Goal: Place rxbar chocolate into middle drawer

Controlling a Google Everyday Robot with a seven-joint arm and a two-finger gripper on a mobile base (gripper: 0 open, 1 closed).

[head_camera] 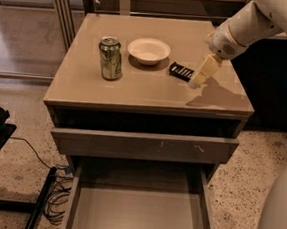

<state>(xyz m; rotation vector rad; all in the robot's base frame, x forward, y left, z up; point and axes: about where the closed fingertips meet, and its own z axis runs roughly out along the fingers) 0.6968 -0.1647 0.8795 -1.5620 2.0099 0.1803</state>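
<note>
The rxbar chocolate (180,71), a small flat black wrapper with white lettering, lies on the cabinet top to the right of the white bowl. My gripper (198,78) comes in from the upper right, angled down and to the left. Its cream tip hangs just at the bar's right end, close above the top. The middle drawer (135,213) is pulled out wide at the bottom of the view and its grey floor is bare.
A green soda can (111,58) stands at the left of the cabinet top (135,93), with a white bowl (148,50) beside it. The drawer above, with a scuffed grey front (146,146), is slightly out. Cables and a black stand (7,175) lie on the floor at the left.
</note>
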